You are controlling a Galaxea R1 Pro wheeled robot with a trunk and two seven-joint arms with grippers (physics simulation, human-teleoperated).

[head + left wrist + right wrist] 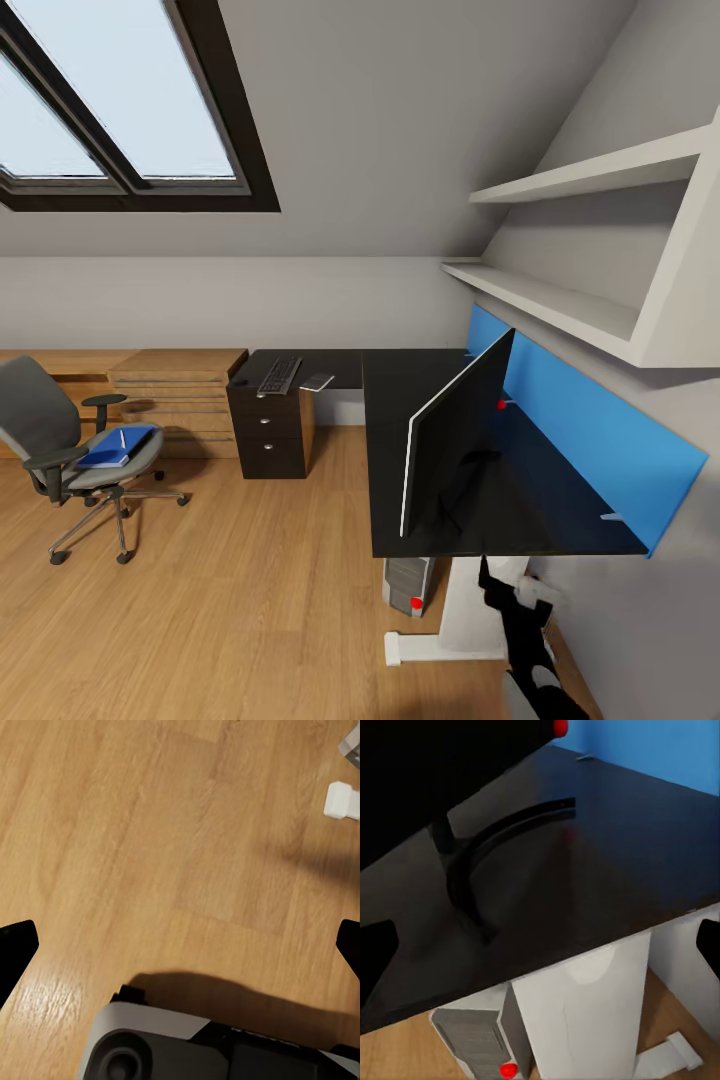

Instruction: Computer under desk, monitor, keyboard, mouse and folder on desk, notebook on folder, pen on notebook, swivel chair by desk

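Nearest, under the desk's (pixel 400 380) near end, the computer (pixel 408 585) stands beside the white leg (pixel 465 610), its red-dotted front towards the room. On top, the monitor (pixel 455 435) stands edge-on, long axis slanting towards the blue back panel (pixel 590 420). Keyboard (pixel 279 376) lies at the far left end above the drawer unit (pixel 268 430). Blue folder (pixel 115 447) rests on the swivel chair's (pixel 60 450) seat. Left gripper (pixel 180 937) and right gripper (pixel 540 937) both spread wide, empty

No legible text, labels, brands or numbers anywhere; keyboard (pixel 279 376) key markings too small to make out.
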